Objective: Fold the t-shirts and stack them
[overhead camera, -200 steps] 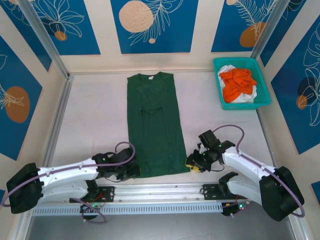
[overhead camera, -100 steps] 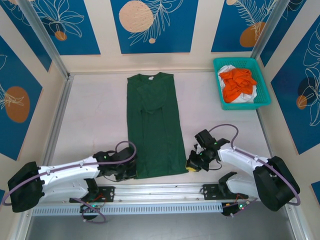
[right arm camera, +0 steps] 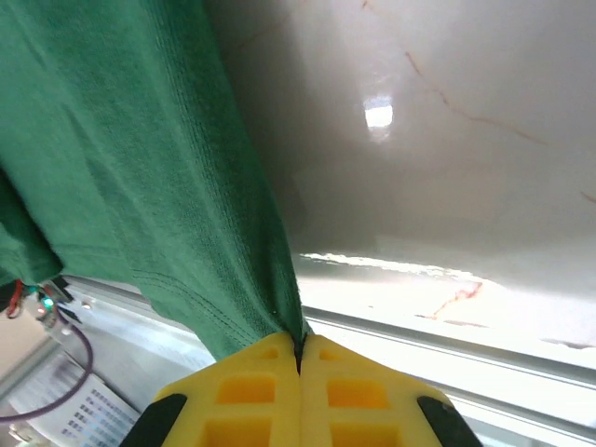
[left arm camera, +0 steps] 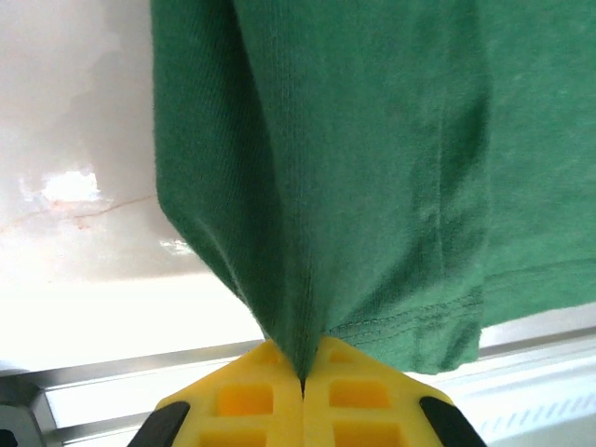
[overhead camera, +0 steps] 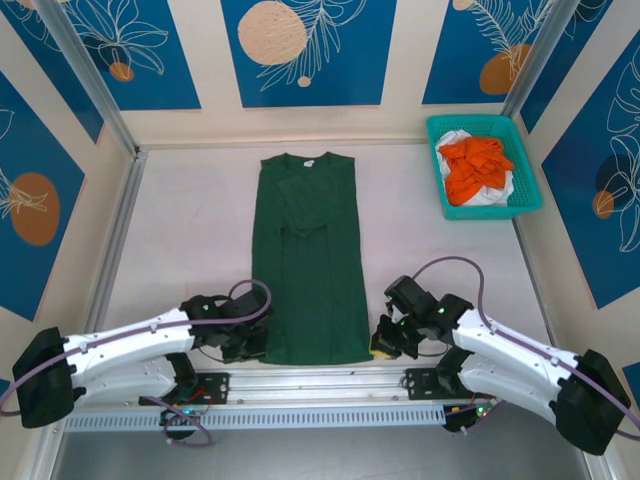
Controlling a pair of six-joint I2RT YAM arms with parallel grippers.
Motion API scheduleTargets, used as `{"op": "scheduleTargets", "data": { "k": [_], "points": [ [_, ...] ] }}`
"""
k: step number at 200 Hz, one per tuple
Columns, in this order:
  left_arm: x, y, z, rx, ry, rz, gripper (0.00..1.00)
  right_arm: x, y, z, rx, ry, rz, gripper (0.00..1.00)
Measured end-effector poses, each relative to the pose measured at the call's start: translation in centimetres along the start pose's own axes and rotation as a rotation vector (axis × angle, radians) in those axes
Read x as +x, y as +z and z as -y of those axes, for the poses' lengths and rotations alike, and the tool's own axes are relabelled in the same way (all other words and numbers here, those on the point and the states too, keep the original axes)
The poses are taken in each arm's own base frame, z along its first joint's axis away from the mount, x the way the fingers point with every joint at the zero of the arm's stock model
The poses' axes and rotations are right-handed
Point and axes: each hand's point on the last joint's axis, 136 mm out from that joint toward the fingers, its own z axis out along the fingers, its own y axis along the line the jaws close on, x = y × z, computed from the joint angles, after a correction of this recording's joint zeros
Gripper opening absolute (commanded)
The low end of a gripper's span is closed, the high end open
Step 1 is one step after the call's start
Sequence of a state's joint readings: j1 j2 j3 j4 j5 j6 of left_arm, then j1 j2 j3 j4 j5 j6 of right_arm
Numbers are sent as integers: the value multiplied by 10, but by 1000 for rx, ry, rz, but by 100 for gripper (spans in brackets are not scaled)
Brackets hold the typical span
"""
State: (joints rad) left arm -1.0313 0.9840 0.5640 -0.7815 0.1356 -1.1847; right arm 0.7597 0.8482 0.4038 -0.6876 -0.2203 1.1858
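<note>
Green shirt (overhead camera: pixel 305 255) lies on the counter (overhead camera: pixel 190 220), long axis running straight away from left end effector (left arm camera: pixel 302 380) and right end effector (right arm camera: pixel 300 352), each pinched shut on a near hem corner.

Matt knitted cloth of the green t-shirt (overhead camera: pixel 310 260), glossy smooth white table (overhead camera: pixel 190 230), teal plastic mesh basket (overhead camera: pixel 478 119)

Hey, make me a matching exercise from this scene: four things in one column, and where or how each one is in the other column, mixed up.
Things:
1. green t-shirt
2. orange t-shirt
3. left hand
4. basket

Places or states:
A. at the far right corner of the table
B. spread lengthwise in the middle of the table
C. lying inside the basket
D. shut on the green t-shirt's near hem

Pairs: 1-B, 2-C, 3-D, 4-A
</note>
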Motion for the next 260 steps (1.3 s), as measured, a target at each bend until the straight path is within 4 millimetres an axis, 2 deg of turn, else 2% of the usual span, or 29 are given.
{"op": "scheduleTargets", "data": {
  "k": [30,60,82,100,142,173,198,230,260],
  "points": [
    [-18,-22,11,109,-77,33,0,-6,-11,-9,21,54,29,0],
    [-57,-53,22,225,-195,96,0,-29,-33,-51,15,86,75,0],
    [-92,-72,31,272,-236,117,0,-60,-52,-89,-4,100,131,0],
    [-124,-79,42,286,-236,114,0,-92,-64,-113,-11,119,176,0],
    [-197,-89,54,289,-208,145,0,-166,-77,-145,15,150,231,0],
    [-239,-84,56,284,-199,145,0,-219,-75,-152,42,173,236,0],
    [-261,-72,54,266,-193,131,0,-255,-68,-149,61,194,222,0],
    [-281,-56,46,238,-210,99,0,-284,-53,-143,70,221,179,0],
    [-298,-45,37,218,-237,79,8,-304,-42,-139,66,250,145,0]
  ]
}}
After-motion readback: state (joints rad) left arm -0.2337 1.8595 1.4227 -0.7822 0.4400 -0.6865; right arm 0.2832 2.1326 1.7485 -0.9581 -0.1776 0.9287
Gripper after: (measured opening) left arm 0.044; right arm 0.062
